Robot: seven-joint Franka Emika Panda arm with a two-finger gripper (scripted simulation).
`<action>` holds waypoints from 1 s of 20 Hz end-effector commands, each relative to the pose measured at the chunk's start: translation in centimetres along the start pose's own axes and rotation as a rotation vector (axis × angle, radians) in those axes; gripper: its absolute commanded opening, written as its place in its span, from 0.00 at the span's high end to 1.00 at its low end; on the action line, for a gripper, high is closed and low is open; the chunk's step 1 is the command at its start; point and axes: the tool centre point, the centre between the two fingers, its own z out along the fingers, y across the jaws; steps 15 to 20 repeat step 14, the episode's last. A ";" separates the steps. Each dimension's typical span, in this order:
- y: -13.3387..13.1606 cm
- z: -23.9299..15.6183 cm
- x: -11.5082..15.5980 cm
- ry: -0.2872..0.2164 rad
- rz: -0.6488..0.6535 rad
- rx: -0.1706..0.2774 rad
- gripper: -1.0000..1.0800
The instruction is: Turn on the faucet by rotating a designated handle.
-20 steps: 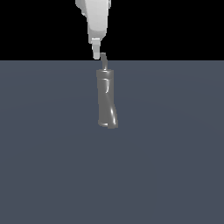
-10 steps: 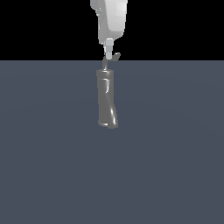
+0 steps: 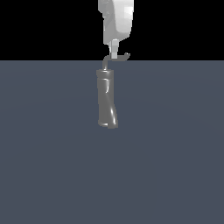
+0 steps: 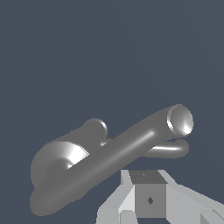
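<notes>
Since a second ago the pincer [image 3: 113, 55] has shifted toward the exterior view's right and the handle [image 3: 117, 59] has swung with it: the rod that poked up as a short stub over the column now lies out sideways, upturned tip pointing to the exterior view's right. Rotation looks under way, judged partly done.

The faucet [image 3: 106, 98] stands upright on the grey counter [image 3: 175, 153], mid-scene in the exterior view, column slightly twisted, glossy. The handle sits on top of it, bent rod rising from the column's top edge then running level.

The pincer comes straight down from above and its tip meets the level run of the rod, about mid-span. Fingers read as one narrow white block there; whether they are parted, closed or clamped on the rod cannot be told. In the wrist view the pincer [image 4: 149, 199] sits just beside the faucet [image 4: 113, 157], with the handle [image 4: 168, 149] passing in front of the column's end.

To do this step well, the tip should stay low enough to bear on the rod, not ride over it. The push should follow an arc about the column's axis, not a straight line. Contact nearer the upturned tip gives more leverage. Risk: the thin round rod may slip off the finger.
</notes>
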 end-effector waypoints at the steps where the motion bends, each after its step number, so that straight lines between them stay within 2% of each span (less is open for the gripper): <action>1: -0.5 0.0 2.9 0.007 0.035 0.011 1.00; 13: -2.5 -0.1 7.1 0.009 0.056 0.011 1.00; 20: -2.5 -0.1 7.1 0.009 0.056 0.011 1.00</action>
